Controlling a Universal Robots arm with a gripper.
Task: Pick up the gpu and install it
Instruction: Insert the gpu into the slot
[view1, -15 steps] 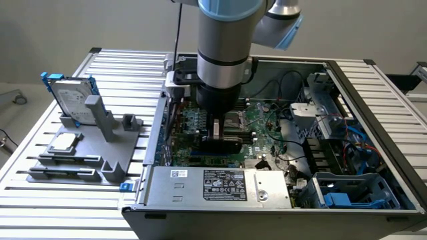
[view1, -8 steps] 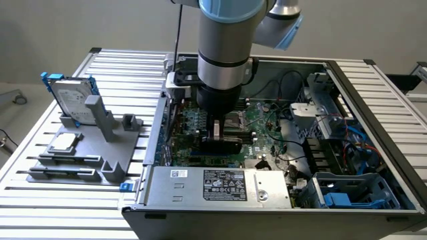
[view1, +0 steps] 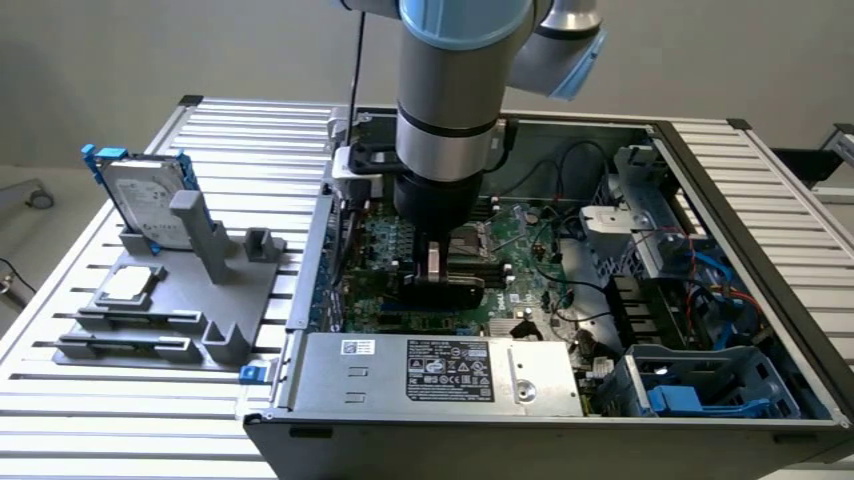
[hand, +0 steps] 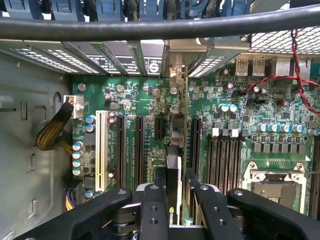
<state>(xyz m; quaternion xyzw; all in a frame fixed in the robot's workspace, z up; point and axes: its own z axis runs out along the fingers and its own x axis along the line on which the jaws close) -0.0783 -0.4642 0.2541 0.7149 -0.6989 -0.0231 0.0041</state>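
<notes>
- While the claw (hand: 177, 195) hangs low inside the case (view1: 534, 450), it is clamped on the gpu (hand: 173, 167), held edge-on between its fingers (hand: 152, 210).
- Gpu lies directly under the claw, just over the motherboard (hand: 235, 130); I cannot tell whether it is seated.
- Long axis runs parallel to the black slots (hand: 140, 150), with one end toward the rear bracket openings (hand: 150, 55).
- Critical relation: the card's lower edge against the slot line beneath it. They look in line, by judgement only.
</notes>
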